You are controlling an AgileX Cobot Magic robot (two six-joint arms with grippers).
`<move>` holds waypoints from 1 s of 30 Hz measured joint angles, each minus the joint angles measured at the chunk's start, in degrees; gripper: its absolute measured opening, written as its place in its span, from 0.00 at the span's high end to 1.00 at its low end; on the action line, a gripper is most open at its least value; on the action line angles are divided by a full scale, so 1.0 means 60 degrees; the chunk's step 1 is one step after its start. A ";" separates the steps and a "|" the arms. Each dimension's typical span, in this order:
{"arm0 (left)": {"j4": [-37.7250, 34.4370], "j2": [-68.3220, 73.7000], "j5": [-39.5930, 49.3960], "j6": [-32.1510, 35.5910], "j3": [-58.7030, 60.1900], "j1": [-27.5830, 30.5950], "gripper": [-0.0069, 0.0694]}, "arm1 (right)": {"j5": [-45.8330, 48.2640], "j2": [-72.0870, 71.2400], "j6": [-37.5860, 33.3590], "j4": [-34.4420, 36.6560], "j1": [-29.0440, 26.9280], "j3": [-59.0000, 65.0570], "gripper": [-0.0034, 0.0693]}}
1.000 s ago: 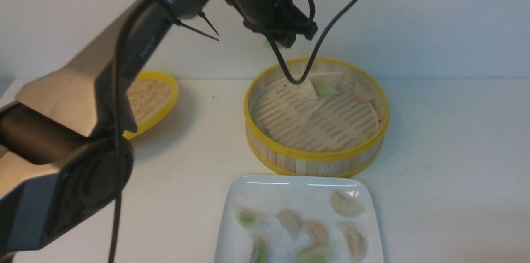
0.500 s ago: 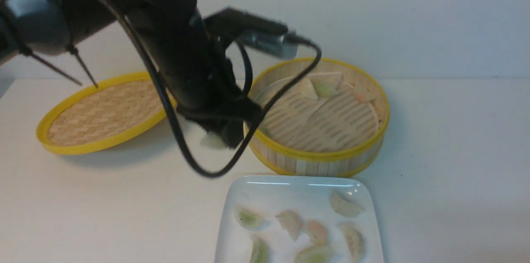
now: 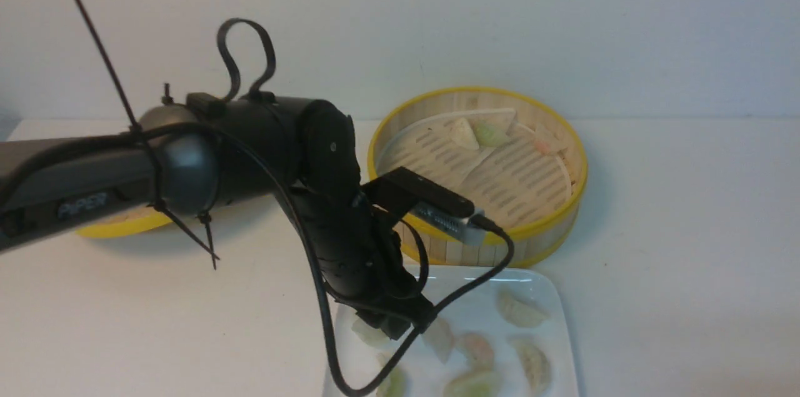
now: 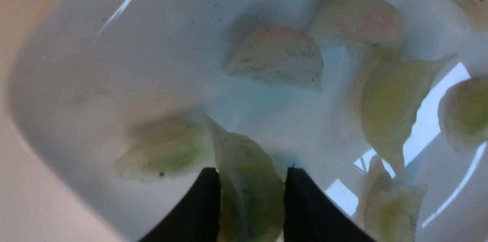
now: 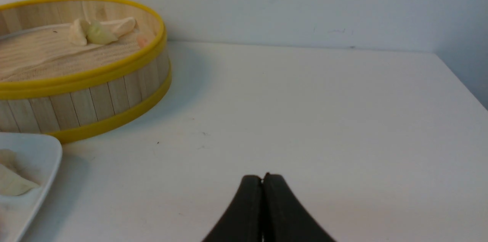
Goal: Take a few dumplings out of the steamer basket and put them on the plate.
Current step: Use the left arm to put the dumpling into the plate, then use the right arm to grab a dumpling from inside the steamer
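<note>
My left gripper [image 4: 251,171] is shut on a greenish dumpling [image 4: 248,188] and hangs just over the far-left part of the white plate [image 3: 550,287]. In the front view the left gripper [image 3: 390,322] partly hides the held dumpling. Several dumplings lie on the plate, among them a whitish one [image 4: 276,57], a pinkish one [image 4: 360,19] and a green one [image 4: 392,97]. The steamer basket [image 3: 478,241] stands behind the plate, with a whitish dumpling [image 3: 464,133], a green one [image 3: 490,132] and a pinkish one [image 3: 542,145] at its far side. My right gripper [image 5: 262,176] is shut and empty over bare table, right of the basket.
The flat woven yellow-rimmed lid [image 3: 112,227] lies at the left, mostly hidden behind my left arm [image 3: 237,153]. A cable loops from the left wrist down over the plate's left side. A white wall runs along the table's far edge.
My left arm has swung from above the basket's far side down and toward me. It carried the dumpling past the basket's left and now holds it over the plate.
</note>
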 joint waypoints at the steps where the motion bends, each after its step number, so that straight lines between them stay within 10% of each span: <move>1: 0.0000 0.0112 -0.0168 0.0070 0.0000 -0.0081 0.66 | 0.0000 0.0000 0.0000 0.0000 0.0000 0.0000 0.97; 16: 0.0001 0.0276 0.1066 -0.0167 -0.1595 -0.0369 0.26 | 0.0000 0.0000 0.0000 0.0000 0.0000 0.0000 0.97; 20: 0.0338 0.0005 0.2065 -0.0738 -0.2421 -0.0369 0.39 | 0.0000 0.0000 0.0000 0.0000 0.0000 0.0000 0.97; 24: 0.0871 -0.1276 0.2482 -0.1086 -0.2795 -0.0369 0.83 | 0.0000 0.0000 0.0000 0.0000 0.0000 0.0000 0.97; 30: 0.0931 -0.3427 0.2197 -0.1149 -0.2493 -0.0369 0.92 | 0.0000 0.0000 0.0000 0.0000 0.0000 0.0000 0.97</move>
